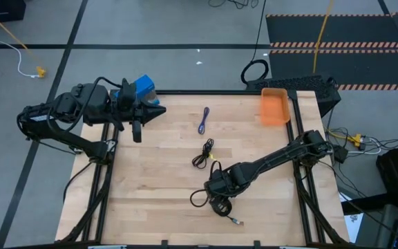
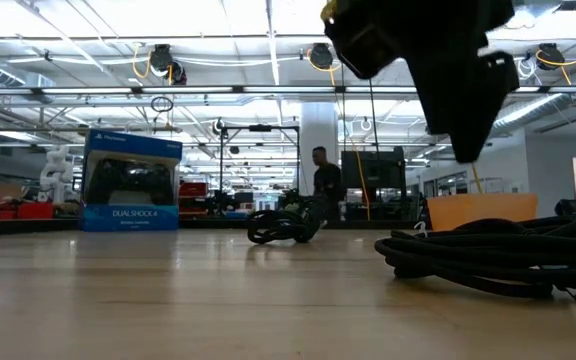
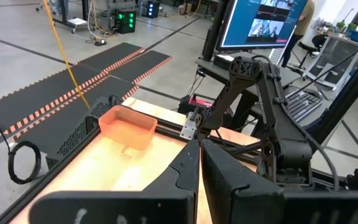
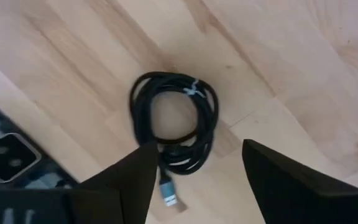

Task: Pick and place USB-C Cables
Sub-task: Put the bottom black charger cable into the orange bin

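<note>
A black USB-C cable coil [image 4: 173, 121] lies flat on the wood near the table's near edge, and it also shows in the high view [image 1: 200, 200] and the low view [image 2: 498, 260]. My right gripper [image 4: 201, 180] hovers above the coil, open, with a finger on either side of the coil's plug end [image 4: 169, 198] and a clear gap below it in the low view [image 2: 463, 130]. A second black cable [image 1: 202, 153] and the purple-blue cable [image 1: 204, 121] lie at mid-table. My left gripper [image 1: 159, 111] waits, shut, over the far left corner.
An orange bin [image 1: 275, 107] sits at the far right corner of the table. A blue DualShock box [image 1: 142, 88] stands by my left gripper. A large black cable loop [image 1: 256, 71] lies on the floor beyond the far edge. Bare wood spreads across the near left.
</note>
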